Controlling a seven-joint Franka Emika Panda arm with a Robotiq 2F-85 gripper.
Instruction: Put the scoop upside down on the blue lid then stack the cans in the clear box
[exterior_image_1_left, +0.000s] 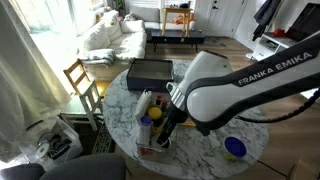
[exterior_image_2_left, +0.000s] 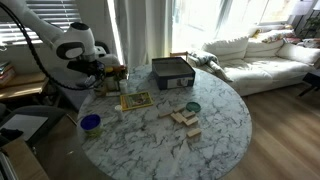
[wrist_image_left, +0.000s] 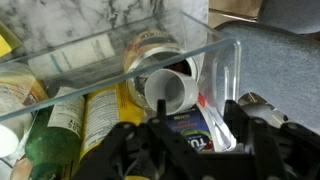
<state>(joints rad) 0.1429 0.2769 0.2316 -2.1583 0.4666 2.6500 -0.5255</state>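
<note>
Bottles and a can stand in the clear box (wrist_image_left: 215, 70) under my gripper (wrist_image_left: 190, 145). In an exterior view, from the middle of the table (exterior_image_2_left: 220, 130), the other box (exterior_image_2_left: 172, 72) sits at twelve o'clock, the lid (exterior_image_2_left: 90, 122) at nine.

Glossy plastic clear box (wrist_image_left: 105, 48), smooth polished marble-look table (exterior_image_2_left: 228, 125), matt claw (wrist_image_left: 190, 140)

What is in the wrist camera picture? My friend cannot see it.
The dark gripper hangs over the clear box, where bottles and an open can stand upright. A marble table shows behind the box.
</note>
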